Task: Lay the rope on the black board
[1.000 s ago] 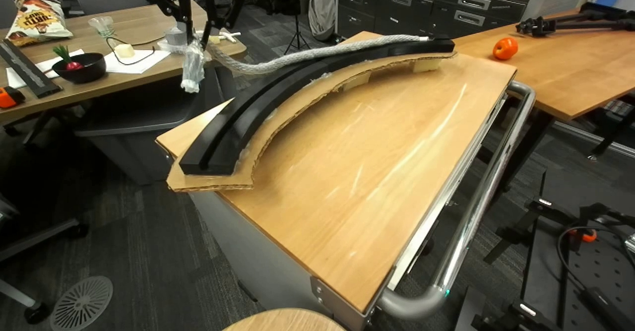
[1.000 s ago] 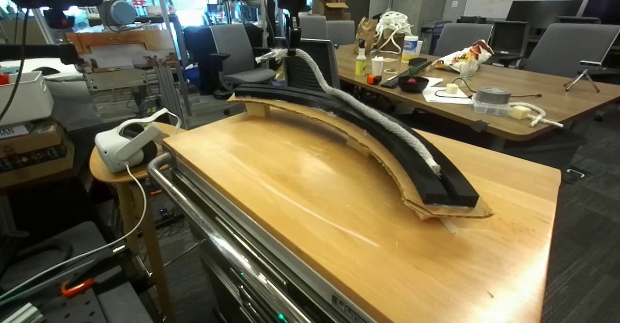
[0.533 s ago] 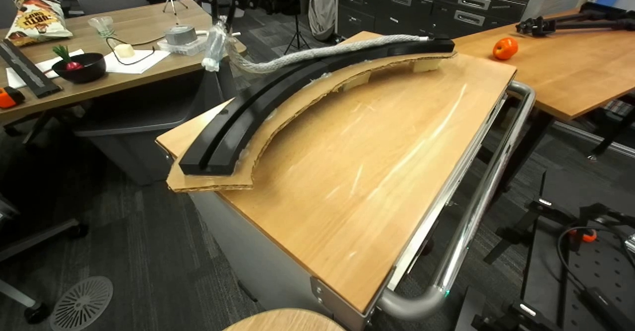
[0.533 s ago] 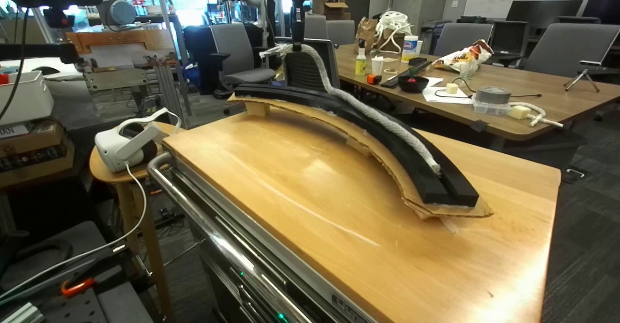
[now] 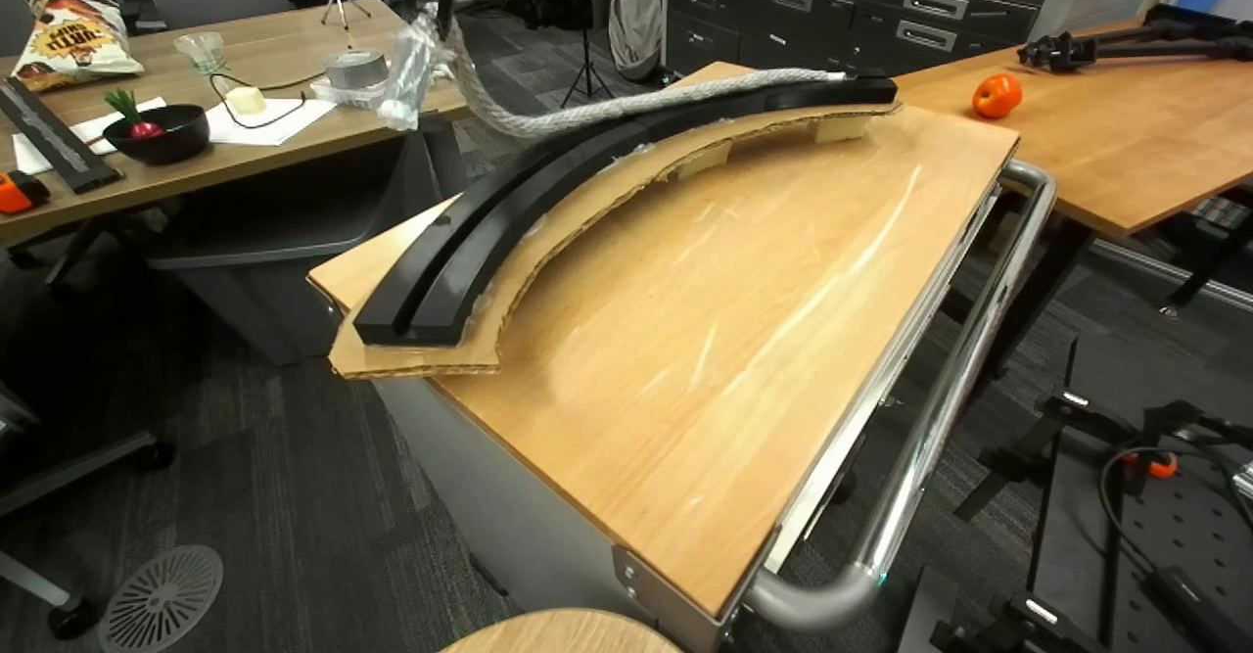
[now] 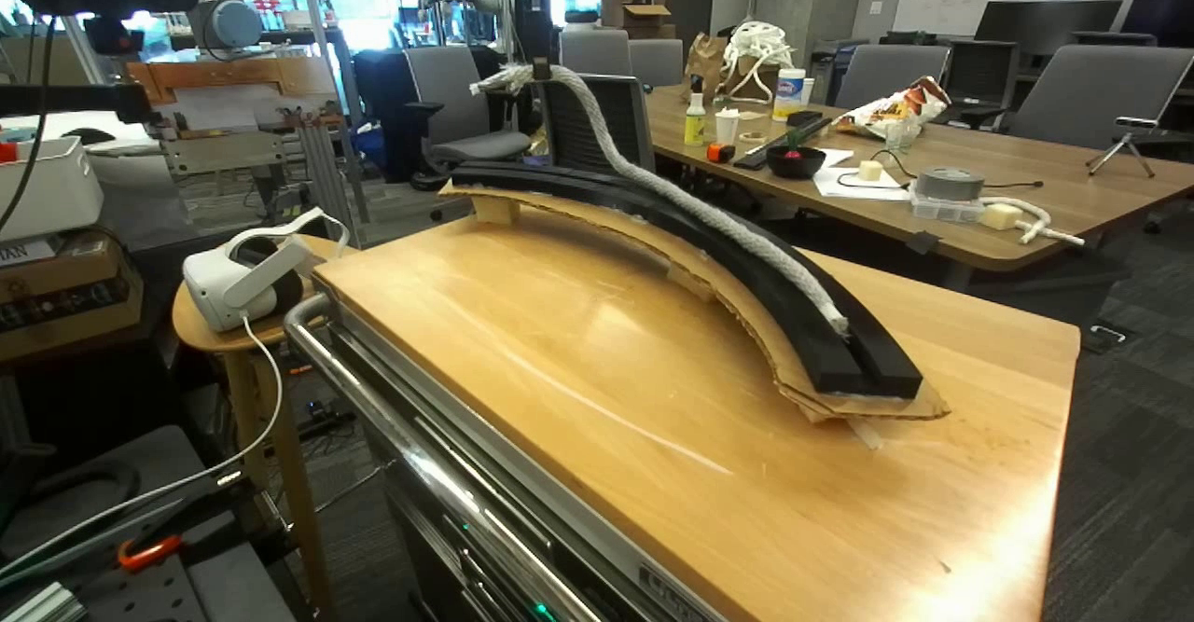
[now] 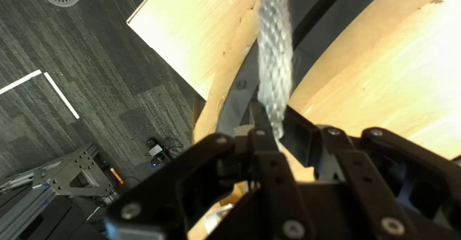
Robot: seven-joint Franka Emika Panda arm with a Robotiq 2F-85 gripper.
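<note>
In an exterior view, the rope (image 6: 718,220) lies along the black board (image 6: 802,328) for a good part of its length, its tip just short of the board's near end, then rises off it to the gripper (image 6: 541,70), high above the board toward the far end. The frayed end (image 6: 502,79) sticks out past the fingers. Beside the tabletop (image 6: 560,324), a white headset (image 6: 213,294) sits on a round stool (image 6: 207,338).

In an exterior view, cardboard (image 5: 421,361) shows beneath the board, whose closest stretch is bare. The fingers seem to meet on the rope, though the dark background makes that hard to judge here. A black bowl (image 5: 172,147) stands on a wooden table (image 5: 259,36), and a round orange-red fruit (image 5: 997,96) rests on another table (image 5: 1155,134).

In the wrist view, the jaws are nearly together and pinch the rope between them; from there it runs toward the top of that view, passing over the board, with dark carpet (image 7: 90,60) off to the side
</note>
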